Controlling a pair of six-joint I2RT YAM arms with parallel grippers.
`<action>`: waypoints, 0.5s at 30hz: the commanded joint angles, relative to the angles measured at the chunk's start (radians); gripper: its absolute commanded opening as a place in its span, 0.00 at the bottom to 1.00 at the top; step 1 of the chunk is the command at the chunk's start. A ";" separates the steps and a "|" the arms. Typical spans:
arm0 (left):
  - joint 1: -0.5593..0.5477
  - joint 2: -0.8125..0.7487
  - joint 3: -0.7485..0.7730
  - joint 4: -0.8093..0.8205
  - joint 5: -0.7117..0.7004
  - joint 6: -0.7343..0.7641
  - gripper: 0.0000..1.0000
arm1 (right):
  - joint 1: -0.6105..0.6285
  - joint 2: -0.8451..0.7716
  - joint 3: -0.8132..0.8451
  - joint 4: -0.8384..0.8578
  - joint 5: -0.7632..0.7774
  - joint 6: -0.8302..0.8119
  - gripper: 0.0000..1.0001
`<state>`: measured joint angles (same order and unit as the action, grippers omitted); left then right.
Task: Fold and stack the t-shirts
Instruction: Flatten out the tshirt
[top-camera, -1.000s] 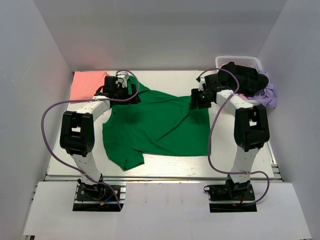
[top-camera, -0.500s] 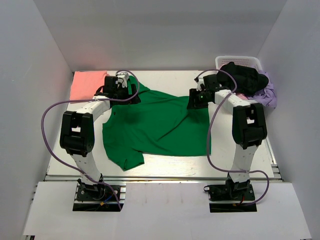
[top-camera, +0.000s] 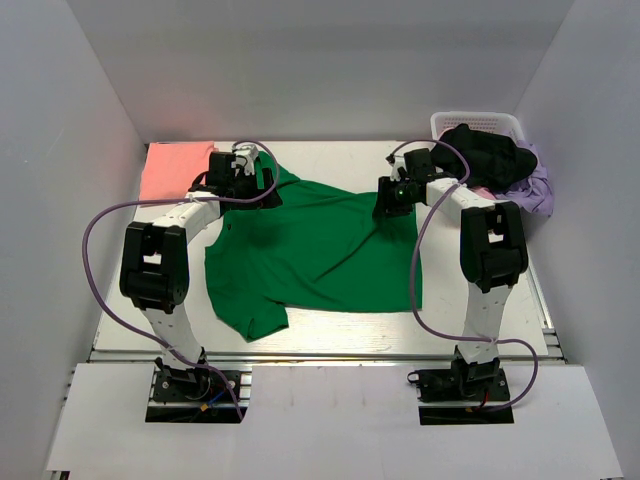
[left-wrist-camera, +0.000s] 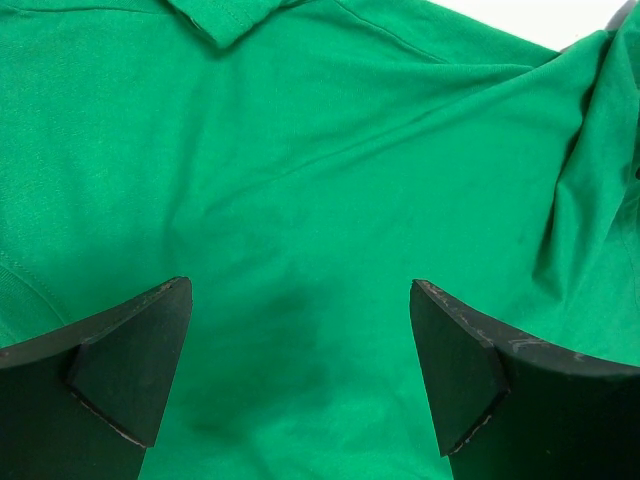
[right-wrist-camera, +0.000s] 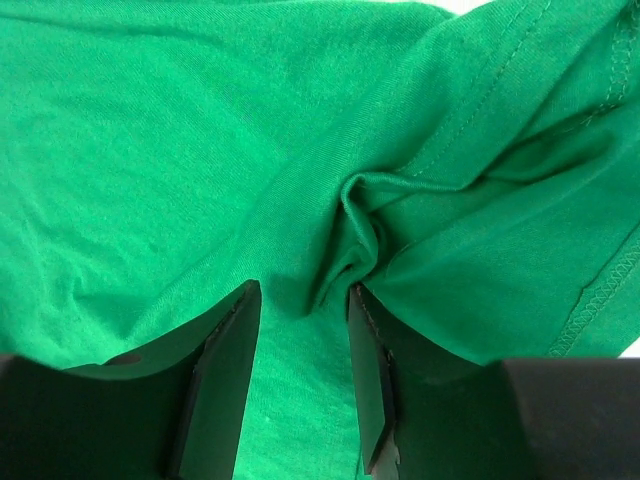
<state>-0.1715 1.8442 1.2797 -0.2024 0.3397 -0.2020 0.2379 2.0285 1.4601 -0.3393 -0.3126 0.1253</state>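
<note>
Left gripper (left-wrist-camera: 300, 300): jaws spread wide, nothing between them, hovering over the green t-shirt (top-camera: 320, 250) just below its collar (left-wrist-camera: 215, 15). Can't tell from the wrist view whether the fingertips touch the cloth.

Right gripper (right-wrist-camera: 300, 300): jaws about half closed, straddling a raised ridge of green cloth next to a stitched hem. Fingers (right-wrist-camera: 225, 370) sit close to the fold, but can't tell if it's actually clamped.

Green t-shirt lies spread mid-table, mostly flat. It's bunched at the far-right edge under the right gripper, and one sleeve points toward the near-left.

Salmon-pink t-shirt (top-camera: 172, 170) is flat at the far-left corner of the table (top-camera: 330, 155), just beside the left arm's wrist and apart from the green one.

White basket (top-camera: 470, 120) at far right holds dark clothing (top-camera: 485, 150). A lilac garment (top-camera: 535, 185) hangs over its right side.
</note>
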 joint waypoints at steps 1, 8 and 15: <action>0.006 -0.008 0.004 0.008 0.025 0.010 1.00 | 0.001 -0.010 0.043 0.025 -0.022 0.005 0.46; 0.006 -0.008 0.004 0.008 0.025 0.010 1.00 | 0.003 -0.017 0.029 0.016 -0.017 0.023 0.18; 0.006 -0.008 0.004 0.008 0.025 0.010 1.00 | 0.003 -0.033 0.032 0.014 0.026 0.036 0.00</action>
<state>-0.1715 1.8446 1.2797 -0.2020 0.3489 -0.2020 0.2382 2.0285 1.4647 -0.3401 -0.3096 0.1509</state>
